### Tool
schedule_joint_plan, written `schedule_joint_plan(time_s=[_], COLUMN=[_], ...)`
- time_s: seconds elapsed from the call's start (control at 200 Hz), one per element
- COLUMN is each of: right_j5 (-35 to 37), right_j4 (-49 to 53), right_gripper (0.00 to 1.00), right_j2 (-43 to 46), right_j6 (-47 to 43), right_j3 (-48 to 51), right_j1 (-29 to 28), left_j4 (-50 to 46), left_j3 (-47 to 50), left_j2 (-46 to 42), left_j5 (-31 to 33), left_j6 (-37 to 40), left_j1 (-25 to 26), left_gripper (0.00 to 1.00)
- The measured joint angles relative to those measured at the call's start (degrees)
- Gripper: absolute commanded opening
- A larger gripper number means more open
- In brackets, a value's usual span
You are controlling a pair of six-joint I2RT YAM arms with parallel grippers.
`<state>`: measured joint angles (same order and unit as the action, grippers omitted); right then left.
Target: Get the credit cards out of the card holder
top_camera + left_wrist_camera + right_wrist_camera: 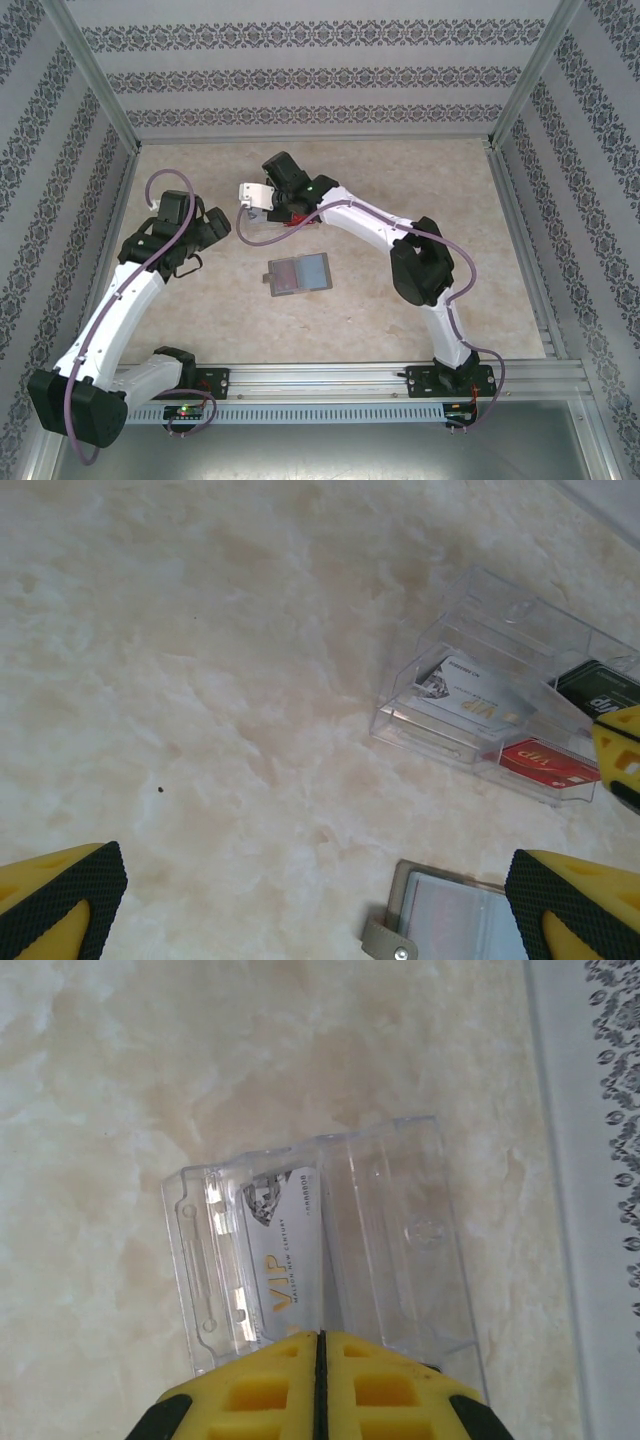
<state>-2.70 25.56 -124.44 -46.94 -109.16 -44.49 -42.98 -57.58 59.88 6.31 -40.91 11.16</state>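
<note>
The card holder (300,273) lies open and flat mid-table, blue-grey slots up; its corner and snap tab (440,920) show in the left wrist view. Three credit cards sit in a clear plastic tray (485,595): a whitish-grey one (470,702), a black one (600,688) and a red one (548,763). My right gripper (317,1380) is shut, fingers pressed together, right over the tray's near edge beside the whitish-grey card (285,1250). My left gripper (315,905) is open wide above bare table, left of the card holder, holding nothing.
The clear tray (256,195) stands at the back, left of centre, under the right gripper (274,206). The left gripper (220,226) hovers just left of it. Metal frame posts and patterned walls close in the marble tabletop on three sides.
</note>
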Motion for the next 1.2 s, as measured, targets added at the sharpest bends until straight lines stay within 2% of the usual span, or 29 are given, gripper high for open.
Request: schedule_joint_plan(time_s=[0.39,1.199], right_j5=[0.07,-1.22], right_j4=[-0.09,-0.5], right_gripper=[0.0,0.0], right_j2=[-4.13,-6.12], right_j6=[0.0,1.55], right_j3=[-1.75,-2.54], right_j1=[0.0,-0.81], left_j4=[-0.55,-0.74], left_j3=[0.02,0.59], left_j2=[-0.28,-0.26], left_j5=[-0.04,-0.28], left_j6=[0.04,0.22], left_j1=[-0.44,-0.79], left_gripper=[1.0,1.0])
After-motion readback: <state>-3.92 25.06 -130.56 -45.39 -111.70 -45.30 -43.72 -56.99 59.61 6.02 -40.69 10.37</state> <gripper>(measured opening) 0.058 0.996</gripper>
